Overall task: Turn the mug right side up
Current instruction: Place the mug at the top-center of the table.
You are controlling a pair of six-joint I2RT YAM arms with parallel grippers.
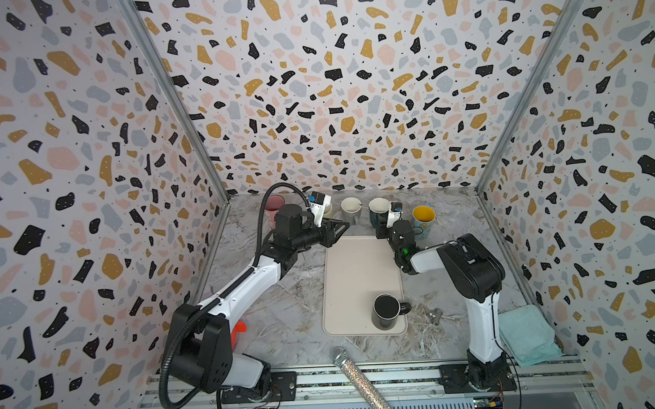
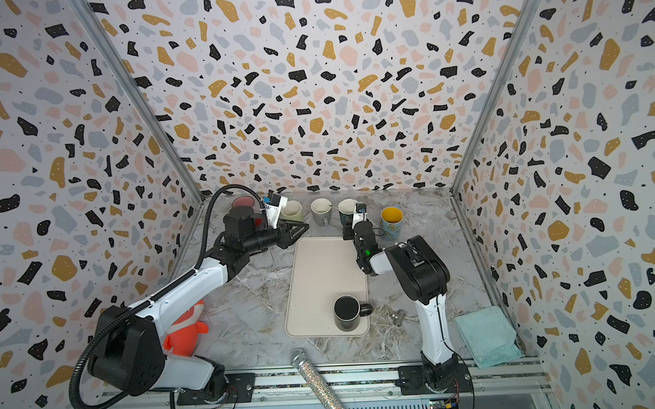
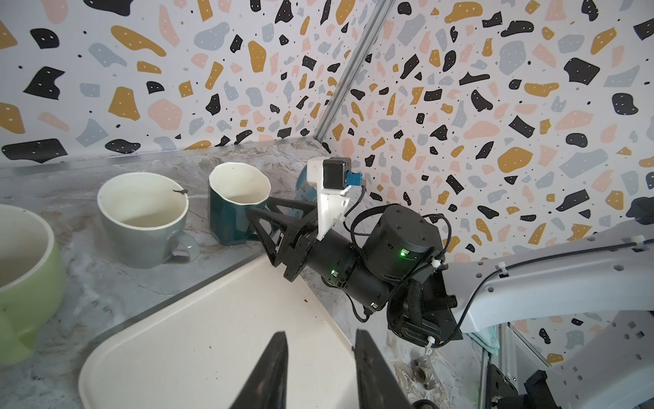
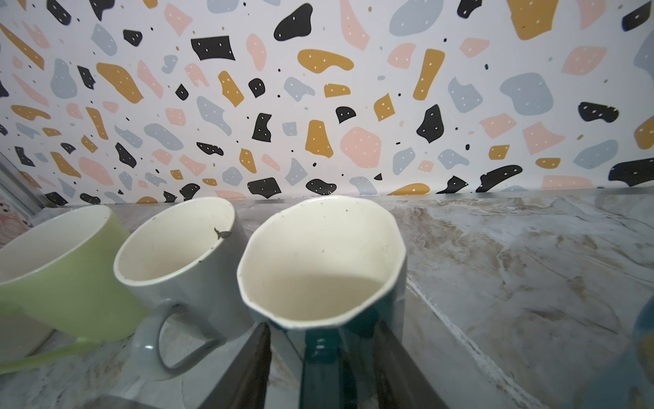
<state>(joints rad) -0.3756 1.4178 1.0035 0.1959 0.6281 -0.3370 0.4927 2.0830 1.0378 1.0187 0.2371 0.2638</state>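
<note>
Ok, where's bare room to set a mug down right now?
Most of the tray is bare beyond the black mug. The marble table between tray and left arm is open, as is the corner right of the yellow mug. Crowded: the back row around the teal mug, with the right tool at its handle.

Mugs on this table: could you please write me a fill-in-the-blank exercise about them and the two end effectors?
1. The only mug on the cream tray is ___ in colour.
2. The grey mug stands ___ the teal mug and the green mug.
3. The right end effector has its jaws on either side of the teal mug's ___.
4. The left end effector is open and holds ___.
Missing words: black; between; handle; nothing.
</note>
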